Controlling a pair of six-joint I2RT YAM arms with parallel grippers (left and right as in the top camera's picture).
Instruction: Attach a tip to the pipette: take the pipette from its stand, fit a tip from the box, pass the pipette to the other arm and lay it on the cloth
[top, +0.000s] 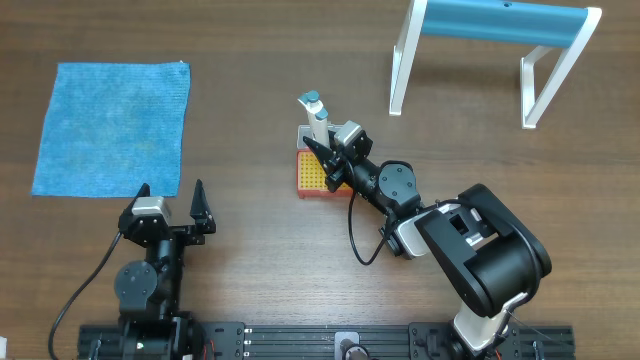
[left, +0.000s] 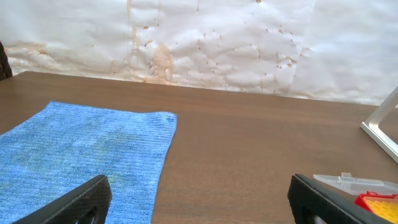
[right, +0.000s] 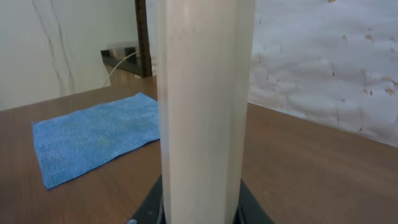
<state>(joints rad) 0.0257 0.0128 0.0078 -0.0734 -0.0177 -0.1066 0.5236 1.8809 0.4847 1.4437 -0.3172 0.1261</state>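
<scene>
While clamped upright between the fingers of the right claw (top: 328, 142), find the white pipette (top: 317, 118), blue-green cap uppermost, near the middle of the tabletop (top: 250, 80). In the right wrist view, note the pale shaft gripped on both sides by the black fingers. Cannot tell whether the lower end touches anything. Just on the near side of the pipette, find the orange tip box (top: 316, 176), yellow tip grid showing, clear lid open. Toward the far-left corner of the tabletop, find the blue cloth (top: 112, 130), lying flat, well apart from the box. Near the front edge, left side, just short of the cloth's near edge, note the left claw (top: 172, 200): released, black fingers (left: 74, 202) spread wide. At the far-right corner, note the stand (top: 500, 20): blue crossbar on white legs.
</scene>
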